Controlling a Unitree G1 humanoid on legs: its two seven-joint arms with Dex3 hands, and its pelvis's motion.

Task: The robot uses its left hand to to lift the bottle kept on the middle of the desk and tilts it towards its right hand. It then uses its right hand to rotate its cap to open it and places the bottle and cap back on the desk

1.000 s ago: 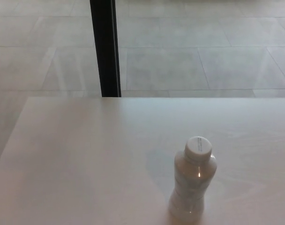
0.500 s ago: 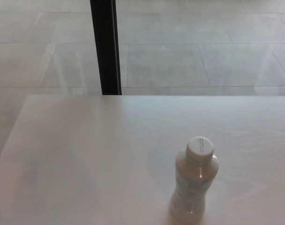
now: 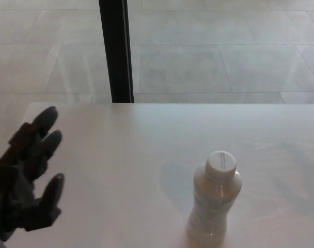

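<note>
At the far left edge, the left robot hand (image 3: 25, 178) rises above the near-left part of the surface (image 3: 121, 170), its black thumb and two thick fingers (image 3: 43, 121) spread apart and holding nothing. The fingertips point up and away, toward the far side of the surface. Behind it, a black vertical post (image 3: 115, 51) stands on the tiled floor (image 3: 208, 62) just past the far edge of the surface, left of centre. The pale surface fills the lower half of the view and carries a faint shadow near its middle. Right of centre, close to the near edge, the bottle (image 3: 214, 204) stands upright, a white bottle with a narrowed waist, well apart from the left robot hand. Its white cap (image 3: 221, 161) sits on the neck. The right robot hand does not show.
</note>
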